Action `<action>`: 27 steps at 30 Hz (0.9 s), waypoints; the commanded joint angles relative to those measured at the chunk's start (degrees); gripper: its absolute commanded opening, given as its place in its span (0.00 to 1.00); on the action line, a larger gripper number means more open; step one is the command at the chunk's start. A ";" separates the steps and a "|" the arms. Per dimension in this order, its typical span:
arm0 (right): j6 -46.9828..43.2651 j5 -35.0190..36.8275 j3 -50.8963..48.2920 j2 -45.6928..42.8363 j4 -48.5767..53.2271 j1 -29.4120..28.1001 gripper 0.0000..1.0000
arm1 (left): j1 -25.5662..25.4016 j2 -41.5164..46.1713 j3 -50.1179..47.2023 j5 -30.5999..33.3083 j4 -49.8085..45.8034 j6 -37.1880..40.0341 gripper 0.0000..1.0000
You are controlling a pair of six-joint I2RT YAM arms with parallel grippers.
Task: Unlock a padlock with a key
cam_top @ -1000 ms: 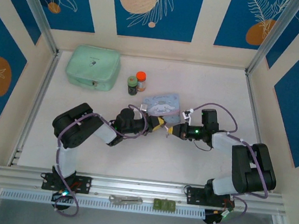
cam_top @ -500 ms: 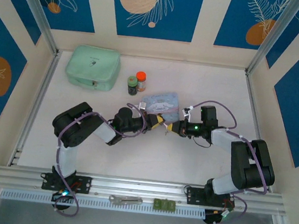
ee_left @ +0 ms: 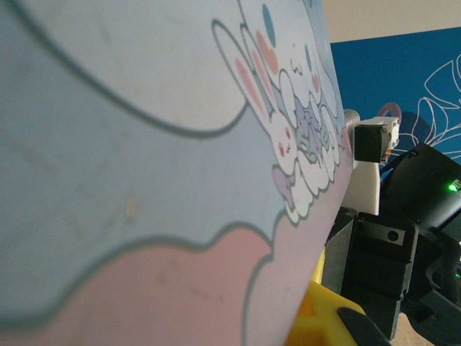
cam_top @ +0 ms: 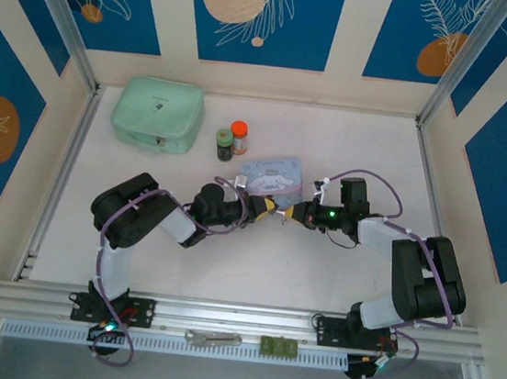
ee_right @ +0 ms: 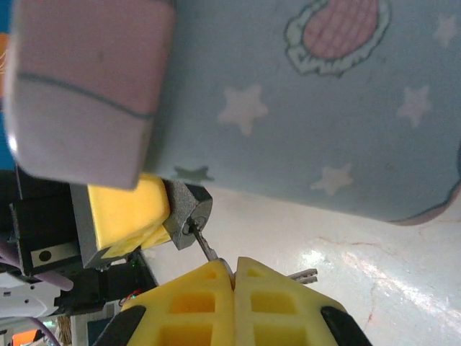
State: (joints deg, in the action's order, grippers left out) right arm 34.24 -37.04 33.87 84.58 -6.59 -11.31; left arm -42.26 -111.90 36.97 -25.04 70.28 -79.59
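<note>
You have the small dark metal padlock [ee_right: 189,210] held off the table, just below the edge of the light-blue cartoon-printed tin [ee_right: 302,108], with its keyway end turned towards the right arm. The left gripper [cam_top: 263,207] is clamped on the padlock body, one yellow pad flat against its side. The thin silver key [ee_right: 207,249] runs from the keyway face down into the right gripper [ee_right: 234,277], whose yellow fingertips are pressed together on the key's head. How deep the blade sits cannot be told. A second silver key [ee_right: 306,274] sticks out sideways beside those fingertips. The main risk, in my judgement, is misalignment. The blade looks angled to the keyway, so turning or pushing now could bend it or twist the head out of the pinch. The padlock could also swivel between the left pads, wasting the turn. The tin lies close above both grippers, so any upward drift of either wrist could knock it. The loose key might catch on the pale table [ee_right: 360,267].
</note>
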 commanded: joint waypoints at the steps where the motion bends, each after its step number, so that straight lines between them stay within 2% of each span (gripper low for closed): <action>1: 1.53 5.73 2.94 0.24 -4.15 -1.16 0.00 | -2.37 -0.48 1.29 -9.74 6.76 -0.09 0.00; 9: 2.32 7.46 3.14 0.55 -3.77 -2.03 0.00 | -2.31 0.63 2.49 -10.21 3.08 1.80 0.00; 18: 3.71 7.84 3.15 1.13 -3.77 -3.26 0.00 | -2.39 -0.02 3.88 -9.81 3.55 1.63 0.00; 27: 8.73 14.83 -3.25 -7.23 -2.40 -5.39 0.00 | -2.34 0.78 1.68 -0.55 2.29 1.55 0.00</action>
State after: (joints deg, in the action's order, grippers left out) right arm 40.82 -24.53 32.51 81.01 -9.58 -16.03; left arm -43.31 -112.68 39.05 -26.59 68.77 -78.98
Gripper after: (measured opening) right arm 0.055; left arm 0.088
